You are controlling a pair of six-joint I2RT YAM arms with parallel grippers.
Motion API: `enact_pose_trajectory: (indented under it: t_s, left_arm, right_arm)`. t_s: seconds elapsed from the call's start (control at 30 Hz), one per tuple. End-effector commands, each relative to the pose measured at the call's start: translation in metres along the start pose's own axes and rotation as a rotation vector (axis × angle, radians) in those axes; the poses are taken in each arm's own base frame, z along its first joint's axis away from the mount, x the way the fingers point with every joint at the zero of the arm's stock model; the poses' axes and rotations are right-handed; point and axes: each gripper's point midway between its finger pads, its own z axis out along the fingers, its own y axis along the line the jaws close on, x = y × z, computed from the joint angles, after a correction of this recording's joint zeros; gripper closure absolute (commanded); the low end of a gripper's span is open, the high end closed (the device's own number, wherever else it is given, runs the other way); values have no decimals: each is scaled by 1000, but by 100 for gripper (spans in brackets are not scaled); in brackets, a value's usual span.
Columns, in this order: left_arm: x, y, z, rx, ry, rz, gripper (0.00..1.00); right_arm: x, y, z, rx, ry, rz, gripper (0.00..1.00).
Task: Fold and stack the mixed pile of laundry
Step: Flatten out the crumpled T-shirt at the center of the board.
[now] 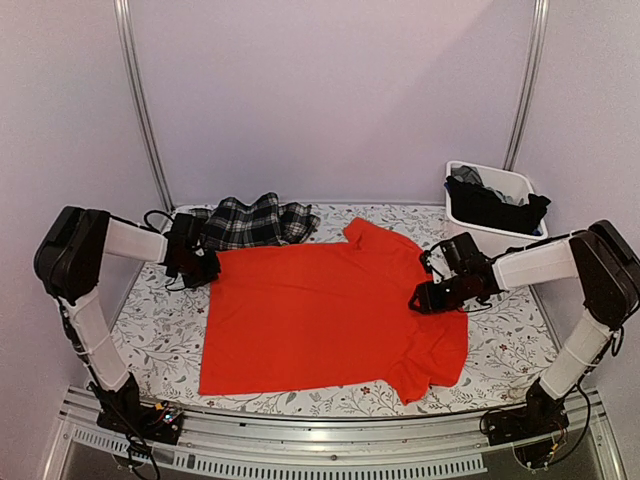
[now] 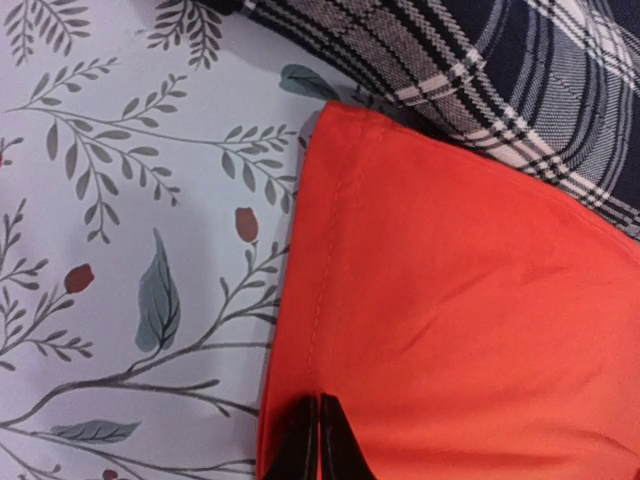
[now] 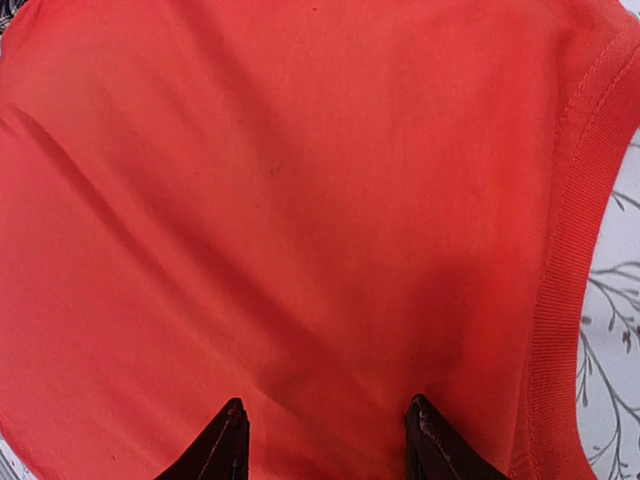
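white rectangular plastic bin (image 1: 482, 236) far right: dark black-grey garments (image 1: 495, 205) | bright orange-red shirt (image 1: 320, 310) flat on floral tablecloth (image 1: 160, 330), black-and-white plaid garment (image 1: 250, 222) at its far-left corner | left gripper (image 2: 318, 440) pinches shirt edge | right gripper (image 3: 325, 440) spread over shirt

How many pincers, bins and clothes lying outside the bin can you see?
pincers: 2 (left pincer, right pincer)
bin: 1
orange shirt: 1
plaid cloth: 1
Total: 5
The dark clothes in the bin are too bundled to count.
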Motion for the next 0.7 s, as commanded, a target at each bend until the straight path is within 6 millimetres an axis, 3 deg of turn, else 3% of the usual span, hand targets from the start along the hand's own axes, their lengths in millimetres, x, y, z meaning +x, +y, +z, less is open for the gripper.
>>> enact_pose_trajectory:
  t_s: [0.0, 0.17, 0.3, 0.43, 0.53, 0.6, 0.67]
  left_arm:
    - [19, 38, -5, -79, 52, -46, 97]
    - [10, 47, -13, -64, 24, -71, 96]
    - [-9, 21, -25, 30, -16, -30, 87]
    - [-15, -17, -63, 121, -61, 42, 73]
    - [10, -43, -98, 161, -53, 99, 72]
    - [38, -56, -118, 210, -27, 104, 72]
    - [79, -59, -128, 248, 48, 97, 73]
  right_arm:
    - [68, -17, -13, 51, 156, 102, 47]
    - [67, -4, -32, -13, 122, 121, 44]
    - [27, 22, -59, -104, 6, 82, 40]
    - [0, 47, -92, -181, -56, 28, 40]
    - [8, 56, -111, -207, -50, 1, 42]
    - [22, 65, -116, -243, -27, -2, 44]
    - [39, 76, -116, -286, 5, 4, 47]
